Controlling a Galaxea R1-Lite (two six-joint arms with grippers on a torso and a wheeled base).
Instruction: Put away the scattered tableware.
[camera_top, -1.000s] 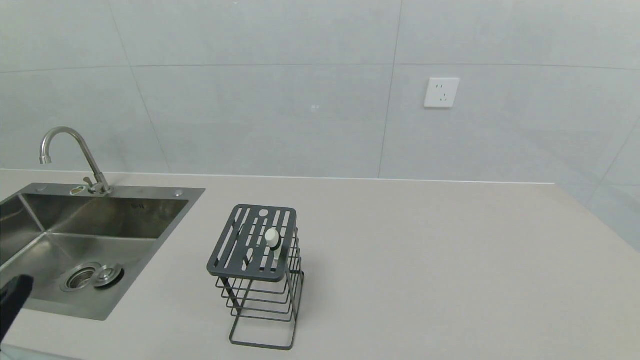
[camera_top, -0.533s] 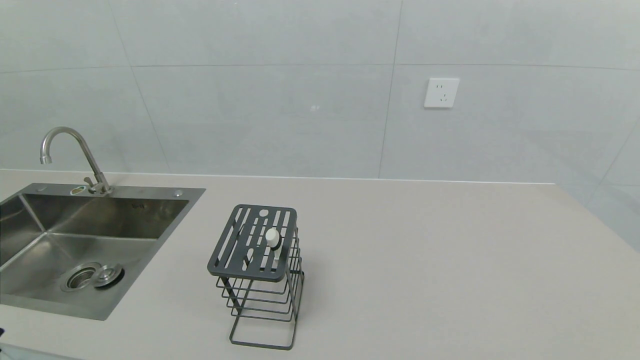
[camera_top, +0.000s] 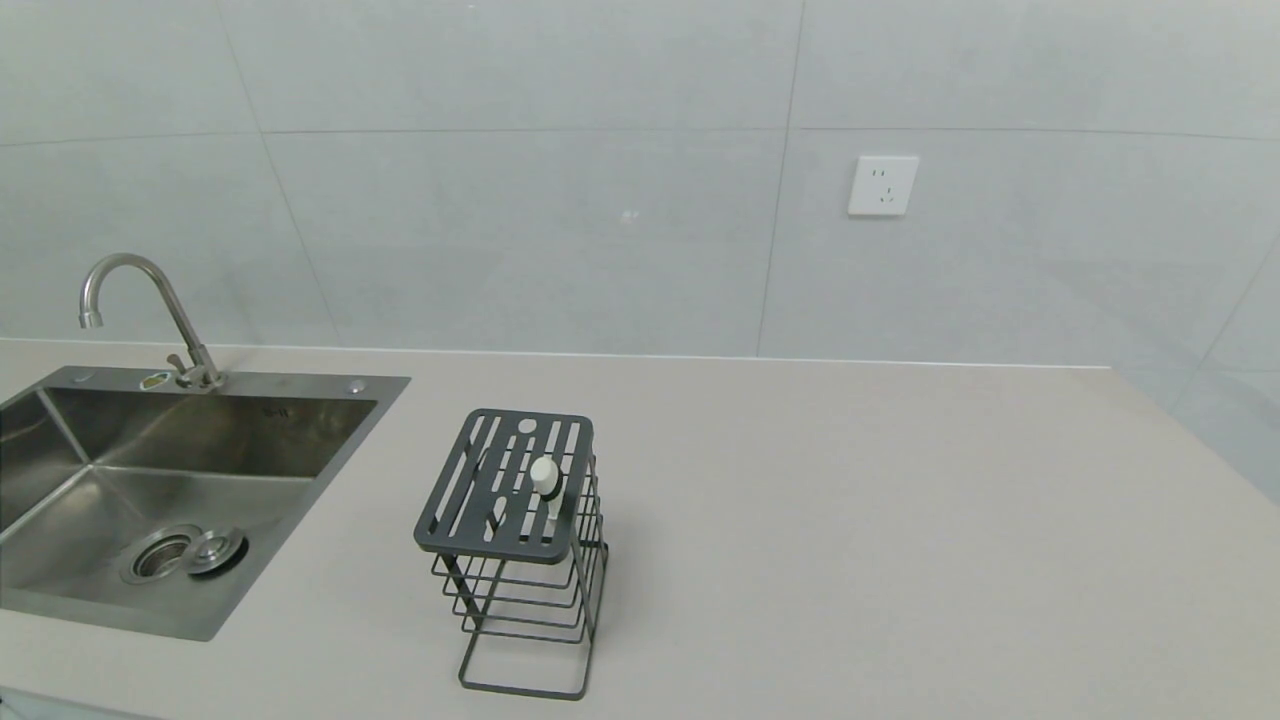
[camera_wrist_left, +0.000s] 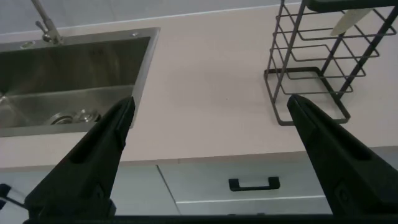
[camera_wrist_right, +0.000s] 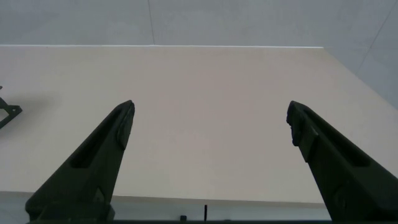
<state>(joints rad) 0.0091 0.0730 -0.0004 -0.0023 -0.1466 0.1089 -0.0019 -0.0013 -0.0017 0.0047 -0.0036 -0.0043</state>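
Two grippers hang apart and empty over the front edge of the beige countertop (camera_top: 860, 520). We see the left gripper (camera_wrist_left: 210, 106) with its dark fingers (camera_wrist_left: 99, 155) spread wide and nothing between them; beyond it lie the counter's front edge and a black drawer handle (camera_wrist_left: 254, 184) below. The right gripper (camera_wrist_right: 208, 107) is likewise spread wide and holds nothing, with bare counter behind it reaching to the grey tiled wall. On the counter stands a dark wire rack (camera_top: 503, 487), upright, with a slotted plate on top. A white utensil (camera_top: 543, 478) stands upright in one of the slots toward the plate's right side, its rounded end poking above the plate and its lower part hanging inside the wire frame. We cannot tell what kind of utensil it is. Left of the rack, set into the counter, is a steel sink (camera_top: 200, 440) with a curved faucet (camera_top: 140, 300) at its back rim. A white outlet (camera_top: 883, 185) sits on the wall, well to the right of the rack.
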